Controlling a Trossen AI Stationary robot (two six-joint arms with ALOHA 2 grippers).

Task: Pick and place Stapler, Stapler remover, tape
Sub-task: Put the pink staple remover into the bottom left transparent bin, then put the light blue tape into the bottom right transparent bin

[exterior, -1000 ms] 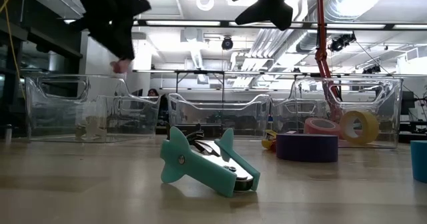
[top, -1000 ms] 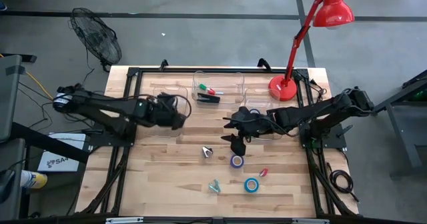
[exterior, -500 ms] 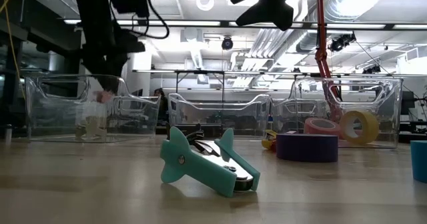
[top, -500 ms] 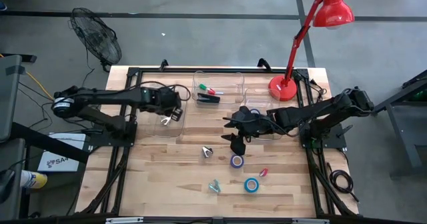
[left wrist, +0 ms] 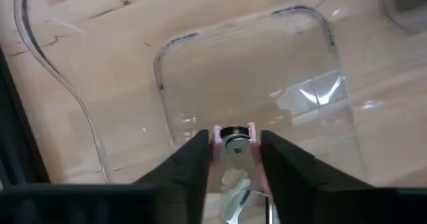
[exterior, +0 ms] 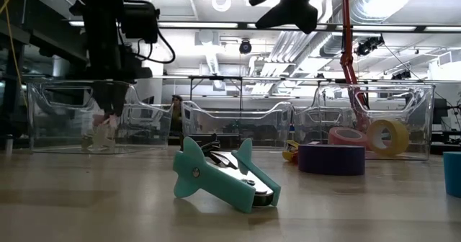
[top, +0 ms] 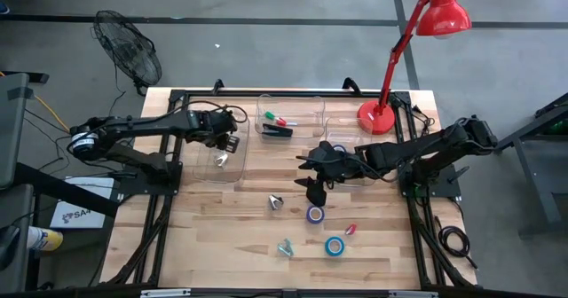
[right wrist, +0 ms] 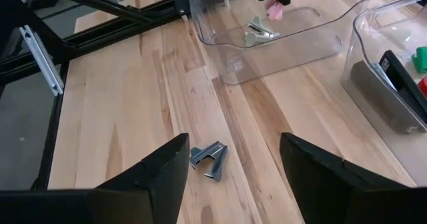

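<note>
My left gripper [top: 226, 145] reaches down into the left clear bin [top: 206, 125], shut on a pink-handled stapler remover [left wrist: 233, 151]. Another metal remover [right wrist: 257, 29] lies on that bin's floor. The black stapler [top: 277, 131] lies in the middle bin. My right gripper [top: 315, 187] hangs open above the table's middle, over a grey remover [right wrist: 209, 159]. On the table in front lie a purple tape [top: 315, 214], a blue tape [top: 335, 246] and a teal remover [exterior: 223, 173]. My left gripper pinches the stapler remover's two pink sides [left wrist: 215, 136] between its two fingers, near their free ends. The fingers slant steeply down from above. The remover hangs below them inside the bin [exterior: 108, 119], its metal jaws pointing down. Whether it touches the floor does not show.
The right clear bin [exterior: 374, 98] holds pink and yellow tape rolls. Green and red markers [top: 280, 119] lie beside the stapler. A red desk lamp [top: 377, 116] stands at the far right, and a small red item [top: 351, 230] lies near the blue tape.
My left gripper has swung toward the table's far edge and gone down into the left bin, tipping more steeply downward. The pink remover has sunk with it from above the bin's rim to inside the walls.
</note>
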